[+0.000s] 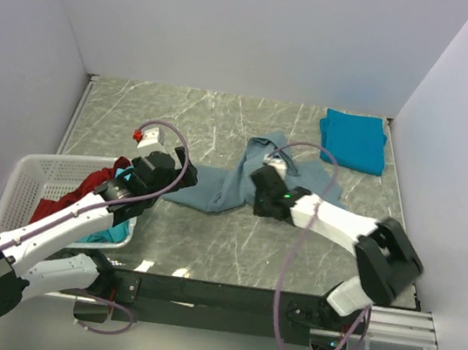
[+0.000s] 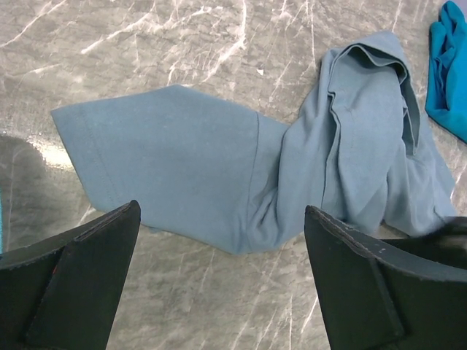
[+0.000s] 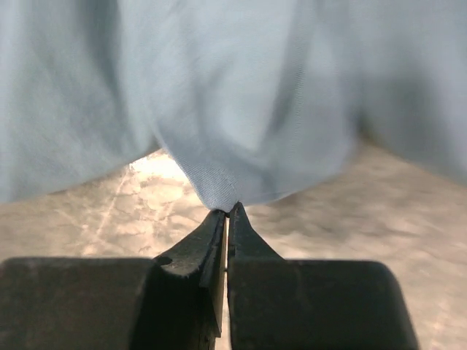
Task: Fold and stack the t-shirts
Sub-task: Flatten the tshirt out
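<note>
Pinching a fold of the grey-blue t-shirt (image 3: 241,109), sprawled across the table (image 1: 226,112), in our right gripper (image 3: 228,211), we are seemingly holding it up; our left gripper (image 2: 220,211) is hovering spread wide above

We find bare table (image 1: 147,109) along the far edge from the far left corner to the middle, open for passing; the crumpled grey-blue t-shirt (image 1: 209,193) sprawls across the centre; the folded teal t-shirt (image 1: 354,140) takes the far right corner; the white basket (image 1: 40,177) blocks the near left corner; the left arm (image 1: 58,232) and right arm (image 1: 341,224) cross the near half.
</note>
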Tool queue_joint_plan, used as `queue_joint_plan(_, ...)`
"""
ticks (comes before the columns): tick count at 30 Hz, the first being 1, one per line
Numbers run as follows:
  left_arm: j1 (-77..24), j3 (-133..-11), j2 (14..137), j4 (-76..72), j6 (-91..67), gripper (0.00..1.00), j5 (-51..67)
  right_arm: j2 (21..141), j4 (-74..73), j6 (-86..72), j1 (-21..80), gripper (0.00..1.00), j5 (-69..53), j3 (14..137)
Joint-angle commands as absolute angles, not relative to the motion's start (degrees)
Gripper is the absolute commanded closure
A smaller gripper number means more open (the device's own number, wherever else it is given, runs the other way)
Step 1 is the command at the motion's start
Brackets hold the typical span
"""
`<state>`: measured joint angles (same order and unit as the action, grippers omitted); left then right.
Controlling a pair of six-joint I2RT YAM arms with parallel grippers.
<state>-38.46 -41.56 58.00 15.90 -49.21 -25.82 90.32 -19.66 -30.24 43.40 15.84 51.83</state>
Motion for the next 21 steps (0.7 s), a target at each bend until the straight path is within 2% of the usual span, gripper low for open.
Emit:
queue_joint_plan(1, -38.41, -42.45, 58.71, 15.11, -49.13, 0.01, -26.28, 79.74, -15.74, -32.25, 36.51, 1.00, 16.27, 48.18)
queue_joint_plan(8, -37.88, -45.00, 63.98, 16.44, -50.45, 0.01, -24.70, 66.28, -20.03, -30.06, 15.16, 1.00, 17.66, 43.07)
queue_joint_plan(15, -37.35, -47.28, 71.00, 18.63, -52.99, 0.01, -24.35, 58.20, -20.76, -31.47, -10.06, 1.00, 10.30, 42.45)
queue_joint_plan(18, -37.27, -48.51, 74.25, 20.04, -53.44, 0.00, -24.08, 58.18, -21.97, -31.03, -15.28, 1.00, 8.79, 44.29)
queue_joint_plan(21, -36.92, -49.57, 78.20, 20.39, -54.23, 0.01, -23.56, 57.92, -20.48, -30.32, -15.64, 1.00, 5.91, 43.87)
